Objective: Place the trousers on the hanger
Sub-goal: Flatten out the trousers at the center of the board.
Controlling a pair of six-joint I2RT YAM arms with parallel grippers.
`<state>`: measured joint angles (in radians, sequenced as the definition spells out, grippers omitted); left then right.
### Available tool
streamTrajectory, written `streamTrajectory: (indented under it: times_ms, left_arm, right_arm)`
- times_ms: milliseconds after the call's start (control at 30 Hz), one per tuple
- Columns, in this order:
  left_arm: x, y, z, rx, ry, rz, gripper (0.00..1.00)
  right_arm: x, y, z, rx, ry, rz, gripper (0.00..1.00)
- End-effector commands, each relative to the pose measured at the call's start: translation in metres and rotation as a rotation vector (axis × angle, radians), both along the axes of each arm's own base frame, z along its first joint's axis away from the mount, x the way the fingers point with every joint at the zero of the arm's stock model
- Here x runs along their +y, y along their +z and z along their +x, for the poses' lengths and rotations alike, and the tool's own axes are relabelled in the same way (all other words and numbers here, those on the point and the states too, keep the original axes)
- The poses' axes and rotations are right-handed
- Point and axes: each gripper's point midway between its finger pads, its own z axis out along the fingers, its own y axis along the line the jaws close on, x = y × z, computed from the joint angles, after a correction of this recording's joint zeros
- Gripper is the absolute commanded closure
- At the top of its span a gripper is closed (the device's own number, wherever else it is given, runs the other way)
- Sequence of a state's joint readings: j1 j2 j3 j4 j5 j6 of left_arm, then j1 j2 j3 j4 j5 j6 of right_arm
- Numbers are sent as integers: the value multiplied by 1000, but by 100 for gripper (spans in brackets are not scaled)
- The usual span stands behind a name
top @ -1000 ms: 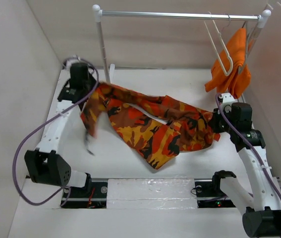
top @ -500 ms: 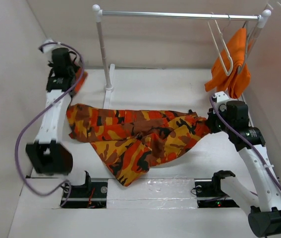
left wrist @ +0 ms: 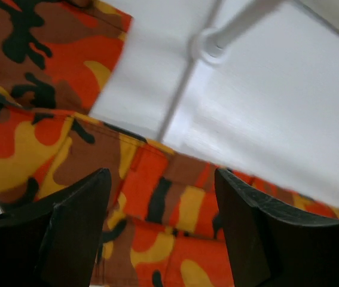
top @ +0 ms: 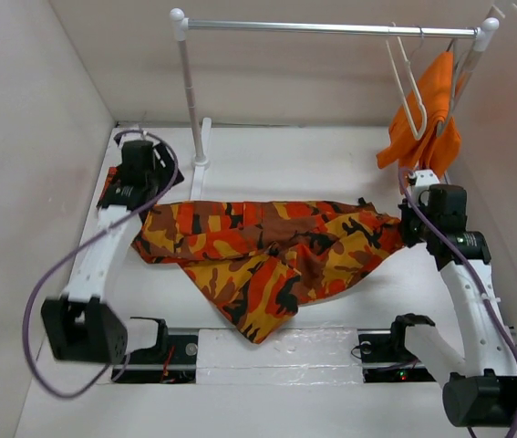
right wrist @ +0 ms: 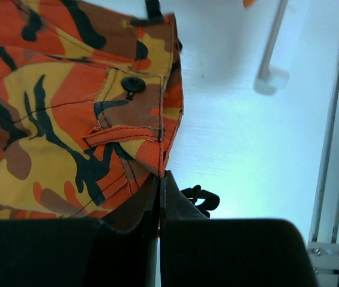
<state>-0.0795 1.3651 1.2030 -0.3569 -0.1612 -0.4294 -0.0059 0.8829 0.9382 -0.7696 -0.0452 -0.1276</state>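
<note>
The camouflage trousers (top: pixel 258 246) lie spread across the middle of the table, waist end to the right. My right gripper (top: pixel 406 228) is shut on the waistband edge near a black button, and the right wrist view shows the cloth (right wrist: pixel 67 119) pinched between its closed fingers (right wrist: pixel 162 179). My left gripper (top: pixel 145 182) hovers over the left end of the trousers (left wrist: pixel 49 107). It stands open (left wrist: pixel 162 176), with only cloth below it and nothing between the fingers. The cream-white hanger (top: pixel 407 91) hangs from the rail at the back right.
A silver rail (top: pixel 331 28) on white posts spans the back; its left post foot (top: pixel 201 164) stands just beyond the trousers. A plain orange garment (top: pixel 431 114) hangs beside the hanger, above my right arm. Walls close in on both sides.
My left gripper has opened and let go of the trousers' left end, then swung back toward the table. The trousers have dropped and now lie flatter. My right gripper keeps its hold.
</note>
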Motion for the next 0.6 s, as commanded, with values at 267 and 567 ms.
streamTrajectory:
  times_ms: [267,567]
  left_arm:
    - [-42,-71,-119,140,-145,-204,38]
    - [-79,-92,-121,248,-272,-197,34]
  right_arm:
    - [50,-68,-56,241,283,190,75]
    - [18,-17,-4,47,111,71,24]
